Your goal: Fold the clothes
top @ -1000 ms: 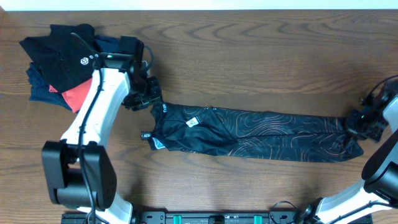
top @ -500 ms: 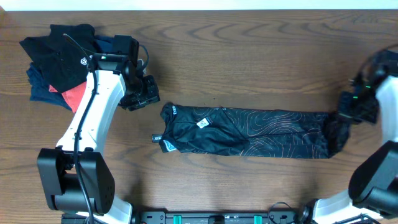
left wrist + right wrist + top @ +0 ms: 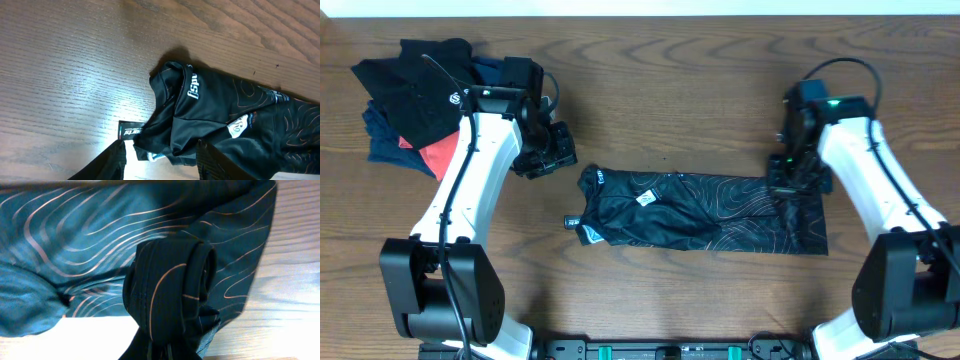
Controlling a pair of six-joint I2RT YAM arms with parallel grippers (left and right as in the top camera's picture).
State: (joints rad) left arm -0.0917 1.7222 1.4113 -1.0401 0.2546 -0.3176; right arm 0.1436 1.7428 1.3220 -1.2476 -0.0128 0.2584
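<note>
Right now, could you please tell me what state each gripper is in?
Left gripper: open, holding nothing.
Right gripper: shut on a bunched end of the jersey.

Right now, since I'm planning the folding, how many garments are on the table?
4: black jersey at centre; black top, navy garment, coral-red garment piled far left. More may hide beneath.

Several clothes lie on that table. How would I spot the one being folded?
On the brown wooden table, look to the middle. A long black jersey of thin shiny fabric lies stretched there. Unlike the heap of plain black, navy and coral-red garments in the far left corner, it has fine copper contour lines and white lettering.
</note>
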